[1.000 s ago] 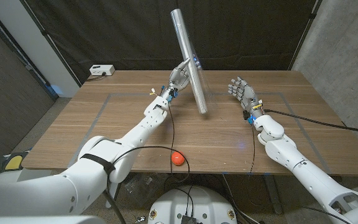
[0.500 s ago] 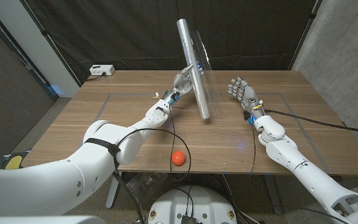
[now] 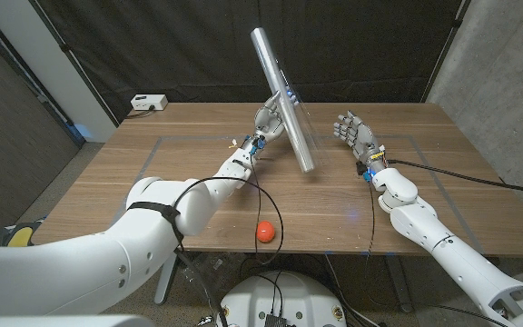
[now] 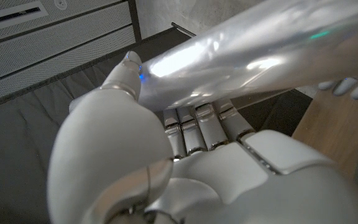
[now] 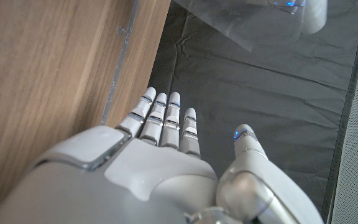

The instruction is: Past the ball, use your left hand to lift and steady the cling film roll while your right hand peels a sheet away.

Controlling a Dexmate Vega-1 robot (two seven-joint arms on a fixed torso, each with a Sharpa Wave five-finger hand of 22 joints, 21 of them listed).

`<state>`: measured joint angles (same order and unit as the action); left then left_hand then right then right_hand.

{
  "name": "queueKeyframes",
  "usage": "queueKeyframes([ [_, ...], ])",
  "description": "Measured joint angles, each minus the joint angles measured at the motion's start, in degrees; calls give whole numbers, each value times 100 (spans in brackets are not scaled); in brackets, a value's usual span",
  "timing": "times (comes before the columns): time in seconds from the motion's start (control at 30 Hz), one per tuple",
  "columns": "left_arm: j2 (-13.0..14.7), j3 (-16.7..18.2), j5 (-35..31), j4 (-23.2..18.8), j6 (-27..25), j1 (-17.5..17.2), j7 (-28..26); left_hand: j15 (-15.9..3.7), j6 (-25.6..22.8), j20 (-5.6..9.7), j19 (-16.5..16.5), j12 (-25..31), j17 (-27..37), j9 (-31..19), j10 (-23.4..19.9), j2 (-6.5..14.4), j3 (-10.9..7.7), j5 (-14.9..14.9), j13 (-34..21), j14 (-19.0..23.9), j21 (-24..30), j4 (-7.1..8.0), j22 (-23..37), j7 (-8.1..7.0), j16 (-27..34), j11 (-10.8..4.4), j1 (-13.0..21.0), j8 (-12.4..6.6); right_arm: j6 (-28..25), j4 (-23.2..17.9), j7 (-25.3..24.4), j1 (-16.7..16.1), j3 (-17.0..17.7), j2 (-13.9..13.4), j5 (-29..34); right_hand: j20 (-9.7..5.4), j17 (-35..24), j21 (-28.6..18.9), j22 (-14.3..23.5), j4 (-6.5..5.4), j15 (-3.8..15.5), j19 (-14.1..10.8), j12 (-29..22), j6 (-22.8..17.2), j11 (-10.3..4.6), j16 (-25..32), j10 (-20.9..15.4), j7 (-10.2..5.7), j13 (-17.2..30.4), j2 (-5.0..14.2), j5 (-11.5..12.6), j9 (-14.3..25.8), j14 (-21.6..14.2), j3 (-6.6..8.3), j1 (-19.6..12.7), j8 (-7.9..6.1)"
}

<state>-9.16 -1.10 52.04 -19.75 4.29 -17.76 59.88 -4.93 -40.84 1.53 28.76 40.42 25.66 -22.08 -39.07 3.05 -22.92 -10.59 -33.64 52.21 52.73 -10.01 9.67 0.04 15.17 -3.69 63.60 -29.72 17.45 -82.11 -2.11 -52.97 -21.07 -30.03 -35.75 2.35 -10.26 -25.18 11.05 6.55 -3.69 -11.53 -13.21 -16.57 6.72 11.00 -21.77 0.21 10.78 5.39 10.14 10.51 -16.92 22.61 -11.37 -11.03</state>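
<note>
**Left hand raises cling film roll above the table**

The robot's left hand (image 3: 269, 118) grips the cling film roll (image 3: 284, 98) near its middle and holds it clear of the wooden table (image 3: 152, 173), tilted, its upper end toward the dark backdrop. In the left wrist view the fingers (image 4: 197, 121) wrap the shiny roll. The right hand (image 3: 356, 136) holds nothing, fingers extended and apart, beside the roll but not touching it. An orange ball (image 3: 264, 232) lies near the table's front edge, well apart from both hands.
</note>
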Motion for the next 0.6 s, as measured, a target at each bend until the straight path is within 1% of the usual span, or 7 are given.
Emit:
queueKeyframes([
  [0.3, -140, 215, 94, 25, -140, 72, 459, 11, 1, -43, -2, 0, 0, -22, 0, 0, -4, 2, 0, 11, -62, -4, -8, 1, -78, 0, 0, 0, -51, -44, -33, -3, -6, -5, 23, 0, 14, 0, 0, 0, 30, 0, 29, 0, 0, 0, 0, 0, 0, 0, 0, 0, -30, 0, 0, 0],
  [0.43, -192, 299, 147, 34, -204, 88, 538, 10, 20, -45, 0, 0, 0, -24, 13, 0, -5, 4, 0, 10, -84, -5, -8, 20, -79, -12, 0, 0, -76, -61, -55, 4, -20, -5, 33, 0, 13, 11, 0, 0, 30, 0, 28, 0, 0, 0, 0, 0, 0, 0, 0, 0, -30, 0, 0, 0],
  [0.5, -213, 335, 168, 37, -228, 91, 544, 23, 21, -74, 29, 0, 0, -33, 31, 0, -5, 6, -1, 23, -84, -5, -8, 21, -79, -31, 0, 0, -86, -69, -64, 8, -23, -5, 36, 0, 13, 40, 0, 0, 30, 0, 28, 0, 0, 0, 0, 0, 0, 0, 0, 0, -30, 0, 0, 0],
  [0.6, -250, 401, 202, 45, -279, 91, 543, 40, 19, -56, 50, 0, -16, -39, 31, 0, -5, 25, -1, 41, -84, -5, 8, 19, -112, -31, 0, 0, -118, -86, -83, 20, -31, -5, 49, 0, 13, 40, 0, 0, 30, 0, 28, 0, 0, -5, 0, 0, 0, 0, 0, 0, -30, 0, 0, 0],
])
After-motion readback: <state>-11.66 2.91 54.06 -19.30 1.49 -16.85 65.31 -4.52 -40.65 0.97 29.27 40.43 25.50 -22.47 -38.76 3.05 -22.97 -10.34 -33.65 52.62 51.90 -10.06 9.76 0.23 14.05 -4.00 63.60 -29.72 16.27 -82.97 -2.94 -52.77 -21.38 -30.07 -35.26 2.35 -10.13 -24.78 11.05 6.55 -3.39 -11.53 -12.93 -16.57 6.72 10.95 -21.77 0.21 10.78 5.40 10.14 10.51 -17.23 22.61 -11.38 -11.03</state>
